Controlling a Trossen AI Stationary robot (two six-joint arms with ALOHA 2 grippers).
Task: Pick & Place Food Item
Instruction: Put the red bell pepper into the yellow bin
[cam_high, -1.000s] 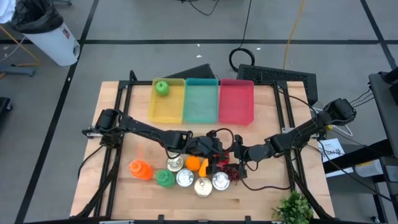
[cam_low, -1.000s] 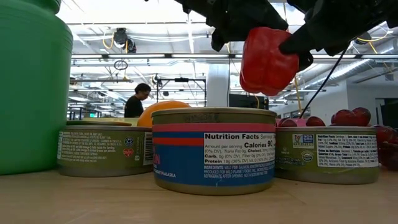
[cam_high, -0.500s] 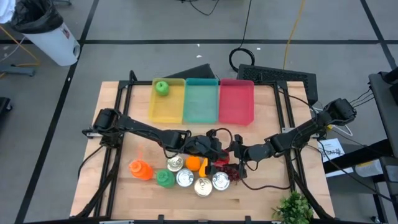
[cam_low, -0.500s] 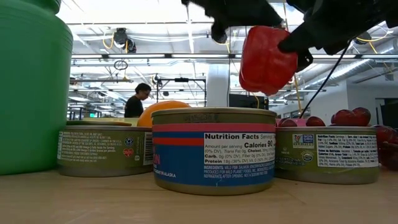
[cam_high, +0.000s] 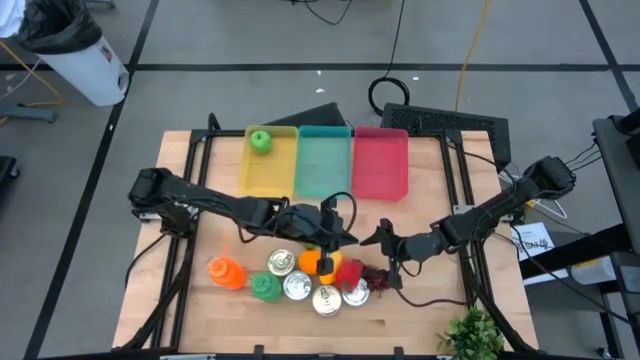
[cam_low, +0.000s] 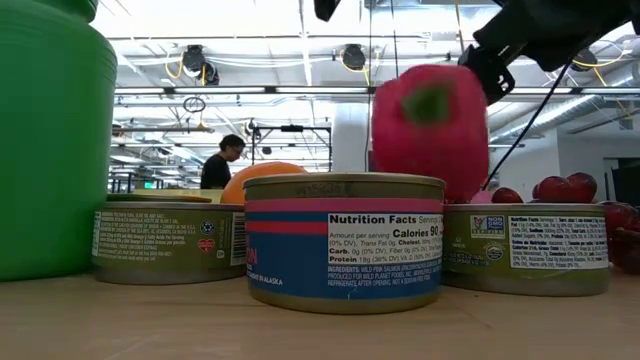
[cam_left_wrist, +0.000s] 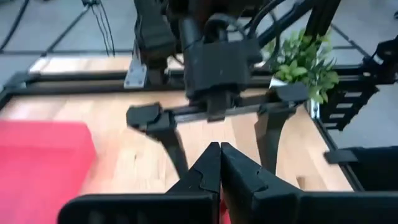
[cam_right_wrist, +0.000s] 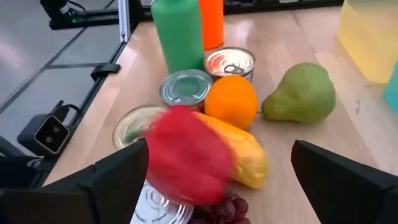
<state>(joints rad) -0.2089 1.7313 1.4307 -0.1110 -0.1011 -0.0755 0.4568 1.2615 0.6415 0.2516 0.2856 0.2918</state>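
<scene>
The red bell pepper (cam_low: 430, 130) shows blurred and loose between the two grippers, its green stem toward the near edge and its lower part hidden behind a can; it also shows in the right wrist view (cam_right_wrist: 186, 155) and the high view (cam_high: 352, 270). My right gripper (cam_high: 386, 256) (cam_right_wrist: 230, 183) stands wide open just right of it, one finger on either side, touching nothing. My left gripper (cam_high: 337, 238) (cam_left_wrist: 219, 165) is shut on nothing, above and left of the pepper.
Several cans (cam_low: 343, 240), an orange (cam_right_wrist: 231, 102), a yellow fruit (cam_right_wrist: 242, 152), a pear (cam_right_wrist: 301, 93), grapes (cam_high: 379, 281), a green bottle (cam_right_wrist: 177, 31) and an orange bottle (cam_high: 226, 271) crowd the near middle. Yellow (cam_high: 268, 170), teal (cam_high: 323, 165) and red (cam_high: 380, 165) bins stand at the far edge, with a green apple (cam_high: 260, 140) in the yellow one.
My right gripper has opened wide and let go of the red pepper. The pepper has dropped toward the cans and turned its stem toward the near edge. My left gripper has risen away from the pepper, almost out of the low view.
</scene>
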